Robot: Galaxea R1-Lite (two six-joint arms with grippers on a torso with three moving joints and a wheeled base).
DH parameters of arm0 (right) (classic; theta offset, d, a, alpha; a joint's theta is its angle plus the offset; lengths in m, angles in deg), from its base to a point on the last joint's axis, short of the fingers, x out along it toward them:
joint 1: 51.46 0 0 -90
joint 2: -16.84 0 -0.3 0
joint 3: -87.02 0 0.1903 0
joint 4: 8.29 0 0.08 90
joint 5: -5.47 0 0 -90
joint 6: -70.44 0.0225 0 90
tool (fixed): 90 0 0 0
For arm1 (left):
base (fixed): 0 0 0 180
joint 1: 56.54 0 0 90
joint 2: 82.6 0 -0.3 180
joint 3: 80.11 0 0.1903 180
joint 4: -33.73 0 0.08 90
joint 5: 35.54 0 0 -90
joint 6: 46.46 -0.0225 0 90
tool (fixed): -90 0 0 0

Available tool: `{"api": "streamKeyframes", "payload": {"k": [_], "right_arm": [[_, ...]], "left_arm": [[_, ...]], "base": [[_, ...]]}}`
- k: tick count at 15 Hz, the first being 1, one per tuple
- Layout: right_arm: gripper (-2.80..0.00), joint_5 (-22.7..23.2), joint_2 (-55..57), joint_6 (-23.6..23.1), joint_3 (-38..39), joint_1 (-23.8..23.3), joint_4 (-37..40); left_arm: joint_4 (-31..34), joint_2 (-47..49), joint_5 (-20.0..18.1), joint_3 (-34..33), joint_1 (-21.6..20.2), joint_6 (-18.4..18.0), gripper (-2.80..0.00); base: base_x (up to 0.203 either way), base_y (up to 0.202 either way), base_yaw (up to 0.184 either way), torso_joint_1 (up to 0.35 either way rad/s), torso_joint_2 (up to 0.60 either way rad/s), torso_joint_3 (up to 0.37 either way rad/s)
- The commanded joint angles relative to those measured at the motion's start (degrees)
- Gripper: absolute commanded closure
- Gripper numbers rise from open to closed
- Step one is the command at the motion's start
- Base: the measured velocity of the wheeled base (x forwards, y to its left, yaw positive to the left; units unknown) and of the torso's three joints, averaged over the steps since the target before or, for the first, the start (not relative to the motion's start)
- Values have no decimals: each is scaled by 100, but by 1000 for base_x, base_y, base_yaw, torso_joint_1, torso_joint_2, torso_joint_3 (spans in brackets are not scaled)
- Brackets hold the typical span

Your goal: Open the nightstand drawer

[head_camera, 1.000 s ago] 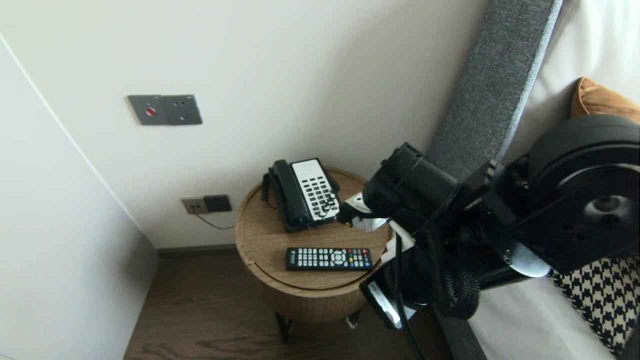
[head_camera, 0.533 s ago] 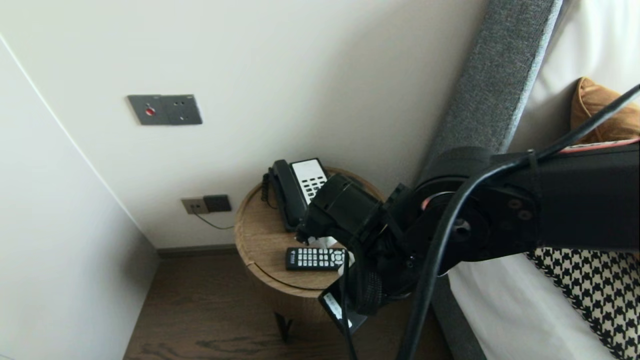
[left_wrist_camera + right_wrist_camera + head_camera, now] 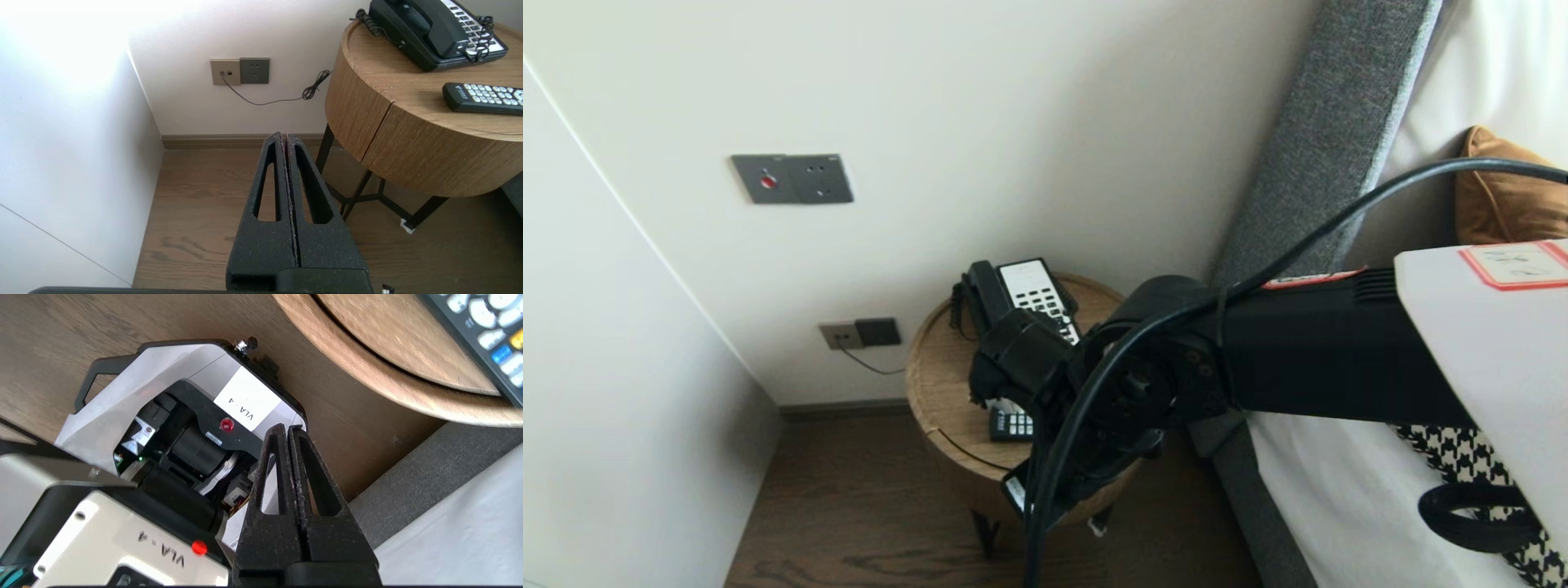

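Fingers first: on the left gripper [image 3: 284, 134] they are pressed together with nothing between them. That arm sits parked low beside the table [image 3: 408, 134], facing the floor by the wall.

The right gripper [image 3: 286, 426] is likewise closed and empty. Its arm stretches across the head view from the right. The wrist hangs over the near half of the table and covers most of the remote [image 3: 1010, 425], which lies flat near the front edge.

I judge this to be the approach. Nothing is gripped, and the closed tips point past the table rim toward the robot's base [image 3: 122, 388] on the floor, with the remote off to one side. A grasp from here would call for parting the fingers and lining them across the remote's narrow body before lowering.

Behind the remote sits the telephone [image 3: 1033, 286], close to the wall, and the bed [image 3: 1339, 506] is just beside the table.

The left wrist view gives me one end of the remote unobstructed, plus the wall socket [image 3: 240, 71] with its cable. The head view hides the right fingers altogether, and only the right wrist view shows them.
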Motion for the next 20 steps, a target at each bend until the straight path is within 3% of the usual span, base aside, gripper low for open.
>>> {"api": "streamKeyframes", "payload": {"k": [1,9,20], "right_arm": [[0,-2,273,14,-123,-4,25],[0,86,848,250,-844,-198,11],[0,50,1079,265,-853,-537,-344]], "left_arm": [[-2,-9,6,0,1,5,0],[-2,-9,7,0,-6,-4,0],[-2,-9,7,0,-7,-4,0]], "base": [[0,0,0,0,0,0],[0,0,0,0,0,0],[0,0,0,0,0,0]]}}
